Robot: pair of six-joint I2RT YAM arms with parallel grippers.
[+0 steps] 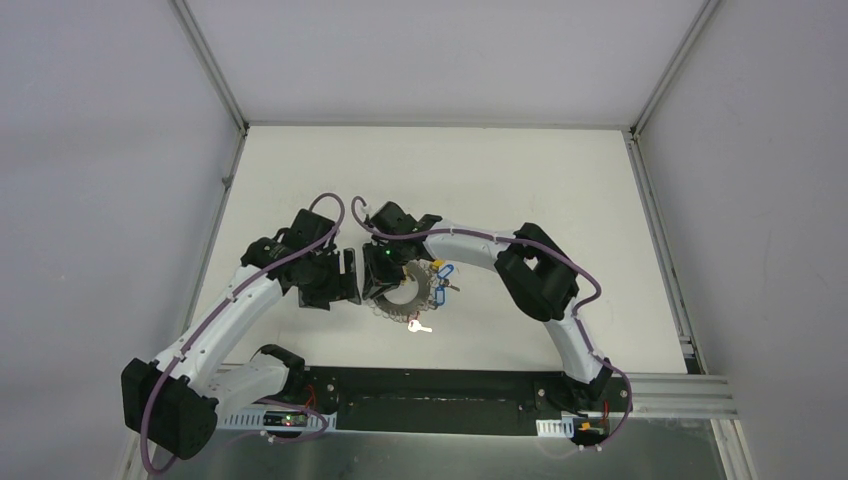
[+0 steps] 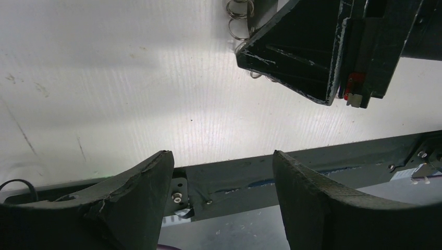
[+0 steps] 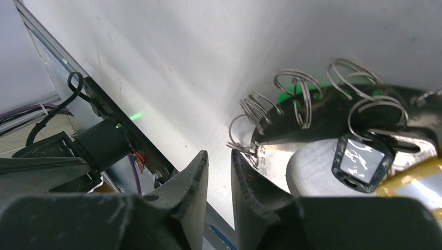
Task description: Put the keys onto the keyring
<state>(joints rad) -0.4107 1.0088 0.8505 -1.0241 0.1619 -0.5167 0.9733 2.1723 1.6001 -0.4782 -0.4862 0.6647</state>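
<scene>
Item: keyring (image 3: 333, 117), shiny grey ring fringed with silver split rings (image 3: 299, 91), lying flat on the white table (image 1: 520, 180).
Keys: I see blue-tagged ones (image 1: 443, 272) at its far-right rim, and one loose key (image 1: 420, 325) just off its near edge.
Right gripper (image 3: 219, 156): over the keyring's left rim, fingers a narrow slit apart, nothing visible in the slit.
Left gripper (image 2: 221, 156): just left of the keyring, fingers wide apart, holding nothing.
</scene>
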